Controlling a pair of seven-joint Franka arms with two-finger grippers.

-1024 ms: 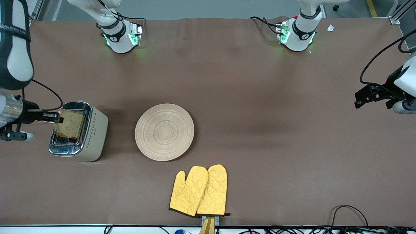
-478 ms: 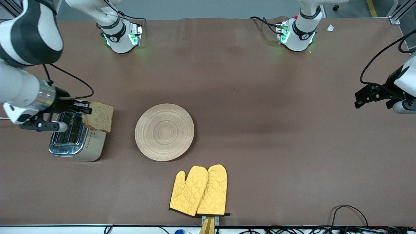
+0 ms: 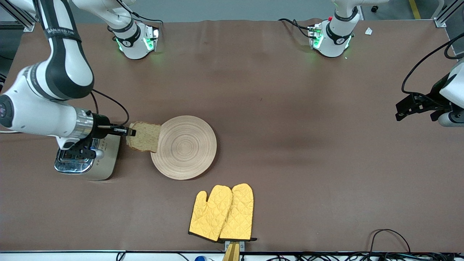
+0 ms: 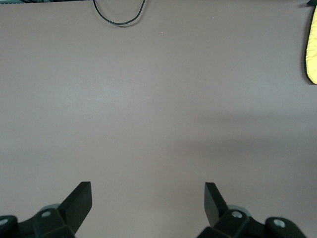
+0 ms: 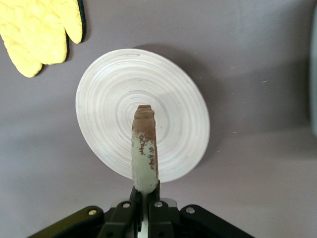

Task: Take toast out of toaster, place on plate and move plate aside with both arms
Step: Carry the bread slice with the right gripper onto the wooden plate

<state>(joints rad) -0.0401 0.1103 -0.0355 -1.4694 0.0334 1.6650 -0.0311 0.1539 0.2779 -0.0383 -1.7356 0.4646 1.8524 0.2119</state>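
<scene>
The squarish slice of speckled brown toast [image 3: 144, 136] hangs edge-down in the air, over the bare gap between toaster and plate — its leading edge just crossing the rim of the round, ring-grooved wooden plate [image 3: 188, 152]. The right hand [image 3: 129, 131] is clenched on the slice's crust, and the plate's centre lies straight ahead of it, toward the left arm's end. The cream-and-chrome toaster [image 3: 105, 159] sits under the wrist. Yellow quilted oven mitts [image 3: 223, 212] lie nearer the camera, out of the path. The left hand [image 4: 147, 198] waits, spread wide over bare brown bench [image 3: 290, 108].
</scene>
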